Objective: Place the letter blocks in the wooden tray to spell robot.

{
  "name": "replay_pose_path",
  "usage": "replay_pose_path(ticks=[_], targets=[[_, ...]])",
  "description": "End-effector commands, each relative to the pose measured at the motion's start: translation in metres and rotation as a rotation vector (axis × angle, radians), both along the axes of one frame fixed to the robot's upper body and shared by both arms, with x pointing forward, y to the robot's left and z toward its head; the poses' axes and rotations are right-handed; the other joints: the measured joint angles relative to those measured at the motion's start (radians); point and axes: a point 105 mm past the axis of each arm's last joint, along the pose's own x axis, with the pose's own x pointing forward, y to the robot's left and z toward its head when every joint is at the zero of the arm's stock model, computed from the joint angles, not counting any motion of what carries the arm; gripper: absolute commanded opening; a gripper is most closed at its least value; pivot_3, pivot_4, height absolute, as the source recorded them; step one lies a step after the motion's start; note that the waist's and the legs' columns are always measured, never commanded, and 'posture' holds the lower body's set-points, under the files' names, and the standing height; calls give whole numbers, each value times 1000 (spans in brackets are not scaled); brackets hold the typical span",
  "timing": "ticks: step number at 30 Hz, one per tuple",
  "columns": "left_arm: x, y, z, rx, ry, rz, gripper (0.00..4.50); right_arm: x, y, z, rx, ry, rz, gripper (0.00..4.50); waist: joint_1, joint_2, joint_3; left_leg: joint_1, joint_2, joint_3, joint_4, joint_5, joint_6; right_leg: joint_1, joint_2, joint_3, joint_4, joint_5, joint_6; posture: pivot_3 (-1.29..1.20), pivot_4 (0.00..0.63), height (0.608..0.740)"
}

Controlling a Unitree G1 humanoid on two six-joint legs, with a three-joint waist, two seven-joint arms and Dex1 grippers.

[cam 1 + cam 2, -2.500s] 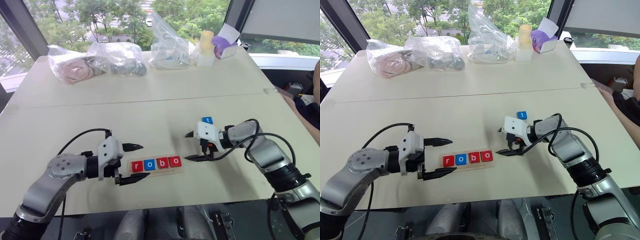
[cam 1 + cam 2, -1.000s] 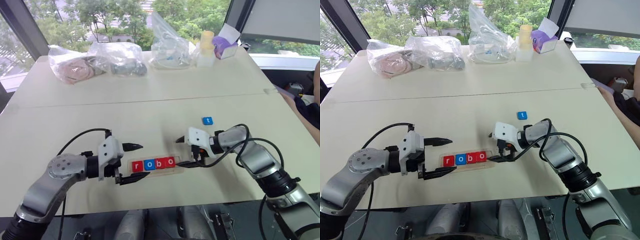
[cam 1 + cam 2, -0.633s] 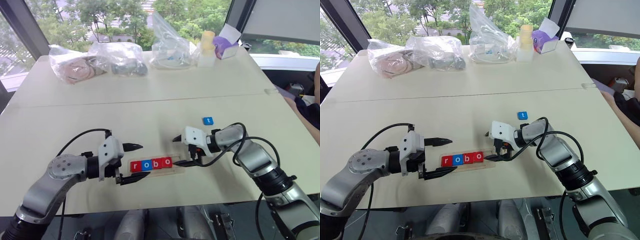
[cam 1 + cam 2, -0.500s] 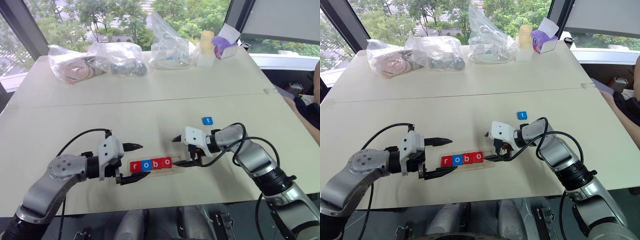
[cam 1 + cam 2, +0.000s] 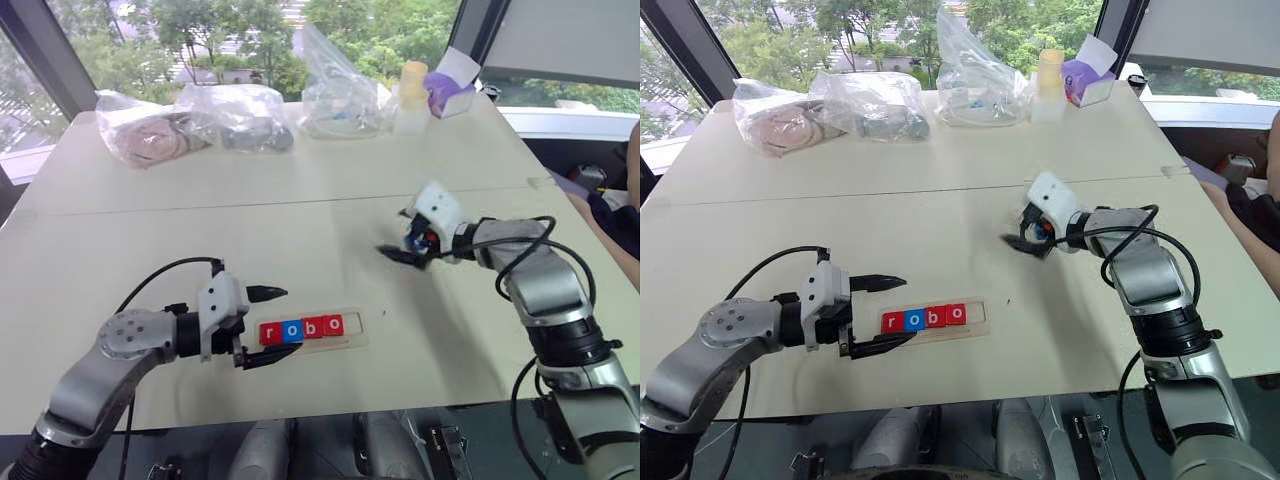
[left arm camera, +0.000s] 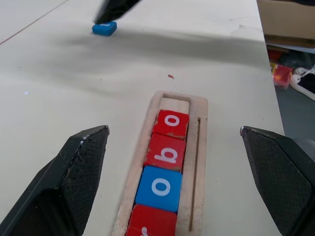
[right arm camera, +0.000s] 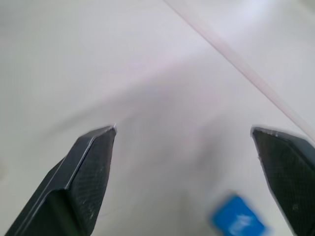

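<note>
The wooden tray (image 5: pixel 312 329) lies on the pale bench (image 5: pixel 300 210), near its front edge. Four letter blocks sit in it in a row, touching each other: a red r (image 5: pixel 270 333), a blue o (image 5: pixel 291 330), a red b (image 5: pixel 312 327) and a red o (image 5: pixel 333 324). The spot at the right end of the tray is bare wood. The blue t block (image 6: pixel 104 28) lies flat on the bench, well apart from the tray, farther back and to the right. The left tool (image 5: pixel 266 324) is at the left end of the tray with its two black fingers spread wide, holding nothing. The right tool (image 5: pixel 1023 238) is up over the blue t block, its fingers spread wide too, and it holds nothing. Some clear plastic bags (image 5: pixel 240 115) lie at the far side of the bench.
</note>
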Motion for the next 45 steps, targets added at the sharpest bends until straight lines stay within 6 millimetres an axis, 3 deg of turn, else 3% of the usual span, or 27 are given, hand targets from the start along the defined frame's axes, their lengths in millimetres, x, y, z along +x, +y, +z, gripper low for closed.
replay_pose_path(ticks=[1, 7, 14, 17, 22, 26, 33, 37, 41, 45], targets=[[1, -6, 5, -11, -38, -26, 4500, 4, -24, 1, 61, -6, -255, 4483, 1, 0, 0, 0, 0, 0, 0, 0, -1, 0, 0, 0, 0, 0, 0, 0, 150, 740], [4, -6, 5, -11, -43, -39, 4500, 0, -27, -27, 109, 64, -424, 4483, -3, 0, 0, -1, 0, 0, 0, 0, 0, -1, 1, 0, 0, 0, 0, 0, 150, 740], [5, -6, 5, -8, -47, -44, 4500, 7, -19, -43, 235, 149, -502, 4483, -6, 1, 0, 0, 0, 1, 0, 0, 0, -1, 2, 0, 1, 0, 0, 0, 150, 740], [5, -6, 5, -7, -48, -40, 4500, 10, -15, -43, 276, 165, -514, 3654, -7, 1, 0, 0, 0, 1, 0, 0, 0, -1, 3, 1, 1, 1, -1, 0, 150, 740], [5, -6, 6, -10, -48, -35, 4500, 8, -5, -43, 273, 171, -492, 1174, -6, 1, 0, 0, 0, 1, 0, 1, 0, -1, 3, 1, 1, 1, 0, 0, 150, 740], [4, -8, 4, -16, -39, -40, 4500, -17, 2, -46, 232, 221, -475, 1173, -5, 1, -1, 0, 0, 0, -1, 0, 0, -1, 3, 0, 1, 1, 0, 0, 150, 740], [3, -9, 2, -17, -25, -59, 4500, -92, 5, -58, 215, 335, -434, 1173, 1, 1, -1, -1, 0, -1, -1, 0, 0, -1, 2, 0, 1, 1, 0, 0, 150, 740], [4, -9, 2, -18, -20, -70, 4500, -113, 1, -61, 233, 338, -416, 1173, -1, 1, -1, 0, 0, 0, 0, 0, 0, 0, 2, -1, 1, 0, -1, 0, 150, 740], [4, -9, 1, -9, -16, -81, 4500, -116, -1, -58, 252, 334, -407, 1173, -2, 1, -1, 1, 0, 0, 0, 0, 0, 0, 2, -1, 1, 0, -1, 0, 150, 740], [8, -9, 5, -14, -25, -79, 4500, -116, 3, -54, 242, 358, -314, 3052, -1, 1, -1, 0, 0, 0, 0, 0, 0, 0, 2, -1, 1, 0, 0, 0, 150, 740]])
